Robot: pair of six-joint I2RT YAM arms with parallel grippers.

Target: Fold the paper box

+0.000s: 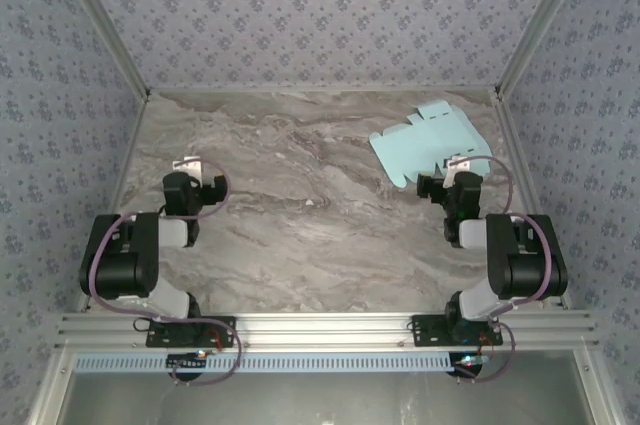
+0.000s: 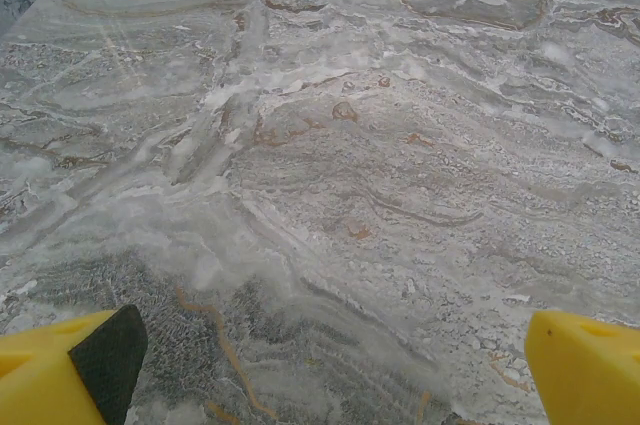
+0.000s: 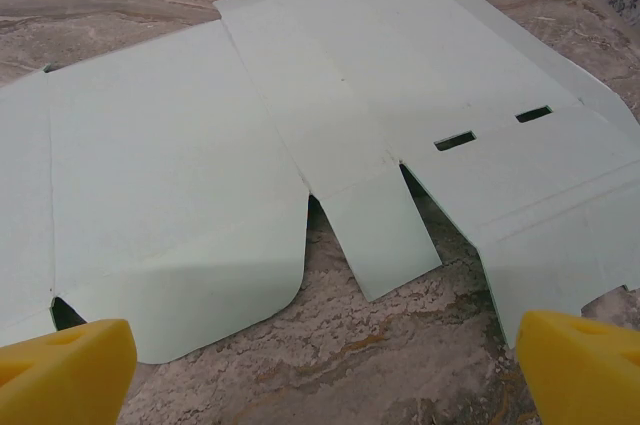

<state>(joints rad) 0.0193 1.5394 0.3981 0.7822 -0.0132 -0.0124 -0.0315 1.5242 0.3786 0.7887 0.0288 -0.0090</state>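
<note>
The paper box [image 1: 432,143], a flat unfolded sheet, is laid by the far right corner of the worktop [image 1: 300,215], with its long axis roughly along the far edge. It is found just ahead of the right end effector [image 1: 455,175], which is spread and empty. The left end effector [image 1: 192,173], likewise spread, is well apart from it.

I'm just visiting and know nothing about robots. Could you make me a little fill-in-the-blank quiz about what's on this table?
The paper box lies ____ on the table, not yet folded.
It sits near the table's far ____ corner.
The right end effector and the left end effector both have ____ jaws.
Their fingertips are ____ in colour.
Missing words: flat; right; open; yellow.
</note>
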